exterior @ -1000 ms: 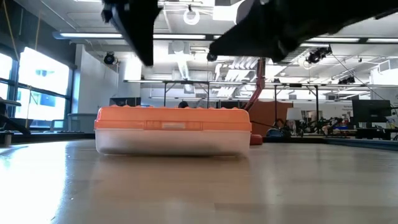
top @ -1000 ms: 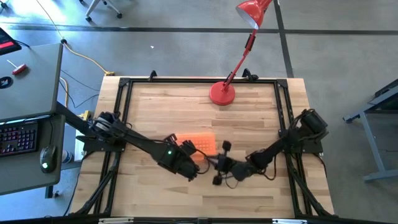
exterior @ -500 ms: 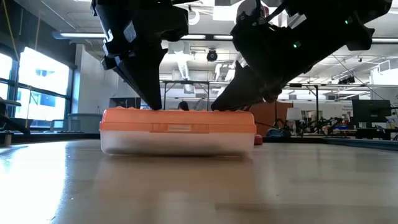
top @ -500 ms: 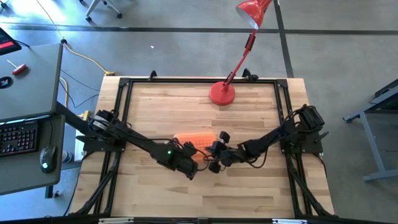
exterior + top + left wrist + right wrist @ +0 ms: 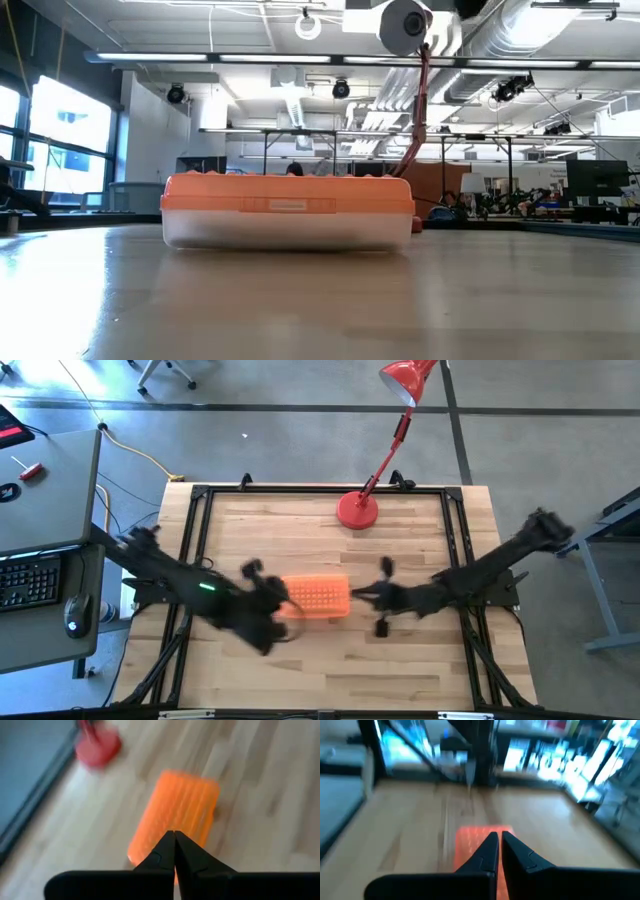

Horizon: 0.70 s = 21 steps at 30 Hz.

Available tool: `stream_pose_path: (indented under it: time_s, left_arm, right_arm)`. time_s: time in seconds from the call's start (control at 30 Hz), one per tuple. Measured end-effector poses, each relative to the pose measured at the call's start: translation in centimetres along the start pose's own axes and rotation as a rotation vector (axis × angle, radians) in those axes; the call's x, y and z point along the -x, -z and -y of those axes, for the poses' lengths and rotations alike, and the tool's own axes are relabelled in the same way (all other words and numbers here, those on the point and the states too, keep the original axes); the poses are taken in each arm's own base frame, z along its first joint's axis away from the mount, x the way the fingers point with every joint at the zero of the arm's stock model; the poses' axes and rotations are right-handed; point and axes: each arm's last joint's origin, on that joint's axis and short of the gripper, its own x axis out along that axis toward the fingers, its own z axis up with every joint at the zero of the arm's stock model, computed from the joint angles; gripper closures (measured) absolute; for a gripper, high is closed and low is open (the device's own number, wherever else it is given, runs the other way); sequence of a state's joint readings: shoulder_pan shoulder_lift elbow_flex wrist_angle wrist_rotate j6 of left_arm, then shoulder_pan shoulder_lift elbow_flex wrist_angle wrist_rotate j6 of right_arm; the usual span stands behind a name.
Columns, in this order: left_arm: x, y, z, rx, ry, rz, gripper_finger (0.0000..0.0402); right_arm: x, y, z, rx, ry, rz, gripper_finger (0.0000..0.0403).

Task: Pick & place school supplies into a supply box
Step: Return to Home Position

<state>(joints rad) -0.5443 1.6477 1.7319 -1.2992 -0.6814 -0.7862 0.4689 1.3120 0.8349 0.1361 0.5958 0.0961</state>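
Change since the earlier frames: left gripper (image 5: pixel 174 839) and right gripper (image 5: pixel 499 839), which bore down on the lid (image 5: pixel 288 186) half a second ago, now stand off it, while the supply box (image 5: pixel 315 598) lies where it lay.
Left gripper: fingers pressed together and holding nothing, high above the box's left end.
Right gripper: fingers drawn together and empty, high above the box's right end.
Supply box: flat at mid-table (image 5: pixel 420 660), orange lid down on the clear base; we cannot see its contents.
Reason for this posture: we judge the packing finished, so empty, closed claws suit a retreat to rest.
Edges and room: the red lamp base (image 5: pixel 357 510) stands well behind the box. Bare wood lies in front, and black frame rails (image 5: pixel 196 550) border the sides. We judge each arm free to withdraw toward its own side.
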Motion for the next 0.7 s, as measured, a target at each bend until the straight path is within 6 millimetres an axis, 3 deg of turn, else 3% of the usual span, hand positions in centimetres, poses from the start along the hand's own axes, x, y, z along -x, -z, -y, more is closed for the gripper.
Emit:
stream_pose_path:
  time_s: [0.1,0.17,0.33,0.43,0.5,0.7]
  left_arm:
    - [6.0,0.3,-3.4,-0.042,0.033,0.088,0.0378]
    - [9.0,1.1,-5.6,-0.055,0.078,0.138,0.0383]
    - [12.7,5.1,-11.1,-0.078,0.176,0.245,0.0372]
    - [12.3,8.1,-13.8,-0.005,0.239,0.334,0.0362]
    - [10.7,10.3,-14.6,0.064,0.289,0.385,0.0360]
    - [4.5,16.2,-13.8,0.116,0.471,0.535,0.0358]
  right_arm:
    - [4.9,-2.3,1.9,0.036,-0.003,0.053,0.0403]
    - [8.0,-3.1,3.2,0.033,-0.060,0.071,0.0403]
    - [13.4,-2.8,6.0,0.044,-0.336,0.055,0.0403]
    - [15.0,-1.9,6.9,0.058,-0.393,0.119,0.0403]
    - [15.4,-0.7,7.3,0.075,-0.399,0.170,0.0403]
    - [16.1,4.5,8.4,0.039,-0.435,0.278,0.0403]
